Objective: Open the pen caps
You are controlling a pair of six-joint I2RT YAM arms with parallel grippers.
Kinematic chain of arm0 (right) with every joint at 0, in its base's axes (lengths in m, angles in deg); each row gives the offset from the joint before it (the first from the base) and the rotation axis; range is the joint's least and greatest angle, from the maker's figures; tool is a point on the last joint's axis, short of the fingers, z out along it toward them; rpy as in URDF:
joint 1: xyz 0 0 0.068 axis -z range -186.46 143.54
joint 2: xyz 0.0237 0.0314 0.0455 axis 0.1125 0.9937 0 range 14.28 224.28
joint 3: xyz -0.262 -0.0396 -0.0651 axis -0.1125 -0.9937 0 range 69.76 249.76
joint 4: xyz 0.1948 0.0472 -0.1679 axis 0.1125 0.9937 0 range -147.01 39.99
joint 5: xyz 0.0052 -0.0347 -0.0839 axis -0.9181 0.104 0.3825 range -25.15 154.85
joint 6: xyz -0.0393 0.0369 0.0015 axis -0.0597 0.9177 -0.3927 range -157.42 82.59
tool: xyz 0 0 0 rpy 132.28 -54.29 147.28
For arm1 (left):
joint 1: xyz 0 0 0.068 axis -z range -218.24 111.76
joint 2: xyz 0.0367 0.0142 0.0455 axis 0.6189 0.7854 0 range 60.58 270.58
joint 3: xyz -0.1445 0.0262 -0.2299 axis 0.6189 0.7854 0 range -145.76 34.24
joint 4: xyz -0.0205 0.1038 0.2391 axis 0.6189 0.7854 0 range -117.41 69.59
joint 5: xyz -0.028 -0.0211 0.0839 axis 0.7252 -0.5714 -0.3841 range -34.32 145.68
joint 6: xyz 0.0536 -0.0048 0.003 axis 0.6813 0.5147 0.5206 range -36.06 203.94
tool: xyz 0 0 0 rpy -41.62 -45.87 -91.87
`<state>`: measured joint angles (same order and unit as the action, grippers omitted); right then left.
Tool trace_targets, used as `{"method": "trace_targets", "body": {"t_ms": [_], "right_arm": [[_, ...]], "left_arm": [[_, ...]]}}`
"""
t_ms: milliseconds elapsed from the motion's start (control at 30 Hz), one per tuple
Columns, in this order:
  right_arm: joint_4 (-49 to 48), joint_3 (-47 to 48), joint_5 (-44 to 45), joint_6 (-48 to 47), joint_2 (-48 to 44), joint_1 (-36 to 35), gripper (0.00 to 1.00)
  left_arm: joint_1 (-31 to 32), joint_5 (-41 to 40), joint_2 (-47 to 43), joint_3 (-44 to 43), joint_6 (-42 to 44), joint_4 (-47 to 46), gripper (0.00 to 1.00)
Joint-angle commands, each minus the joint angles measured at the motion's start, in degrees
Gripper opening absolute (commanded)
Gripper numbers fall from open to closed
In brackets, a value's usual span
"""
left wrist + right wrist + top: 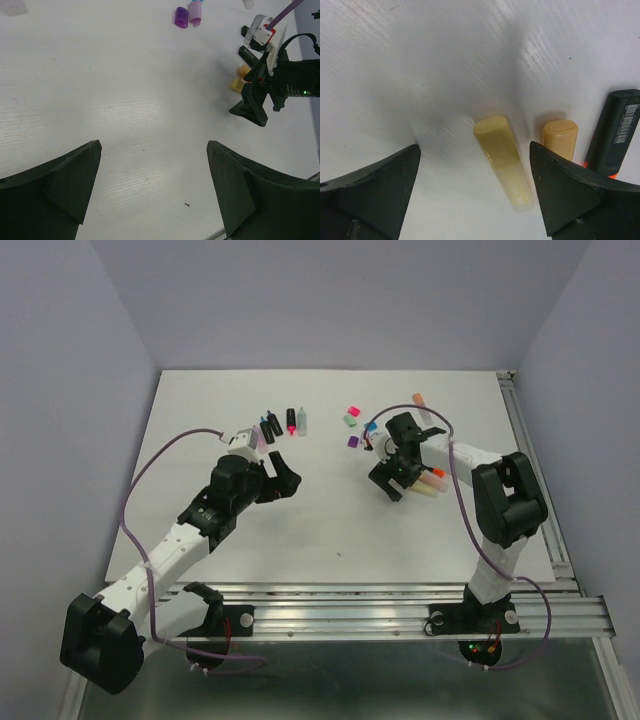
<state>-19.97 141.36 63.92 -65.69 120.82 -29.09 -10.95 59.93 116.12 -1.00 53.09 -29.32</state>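
A capped pale yellow pen [502, 160] lies on the table between the wide-apart fingers of my open right gripper [475, 147], touching neither. Beside it lie a capped orange pen [560, 137] and a black-barrelled pen [615, 132]. From above, the right gripper [392, 483] hovers just left of these pens [430, 483]. Loose caps sit behind it: pink [352, 411], green [350, 421], purple [353, 441], blue [371, 426]. My left gripper [284, 472] is open over bare table, holding nothing. Its own view shows the purple cap [181, 16] and a lilac cap [195, 13].
Several uncapped black and pastel pens [291, 420] lie in a row at the back, behind the left gripper. An orange piece [419, 399] lies at the back right. The table's metal rail [535, 460] runs along the right edge.
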Motion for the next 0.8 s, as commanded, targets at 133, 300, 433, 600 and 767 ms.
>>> {"method": "trace_targets", "body": {"t_ms": [133,300,433,600,767], "right_arm": [[0.7,2.5,-2.5,1.4,2.4,1.0,0.66],[0.8,0.4,-2.8,2.0,1.0,1.1,0.55],[-0.4,-1.3,-2.1,3.0,0.1,1.5,0.54],[-1.4,-2.7,0.6,4.3,0.5,2.2,0.55],[-3.6,-4.5,3.7,3.6,0.6,3.0,0.62]], "left_arm": [[0.2,-1.1,0.2,0.4,1.3,-2.2,0.99],[0.2,-0.7,-0.3,0.0,1.3,-2.0,0.99],[0.2,-0.6,-0.9,0.1,1.1,-2.1,0.99],[0.2,-0.1,-1.1,0.4,1.1,-2.1,0.99],[0.3,0.1,-1.7,0.6,1.1,-2.2,0.99]]}}
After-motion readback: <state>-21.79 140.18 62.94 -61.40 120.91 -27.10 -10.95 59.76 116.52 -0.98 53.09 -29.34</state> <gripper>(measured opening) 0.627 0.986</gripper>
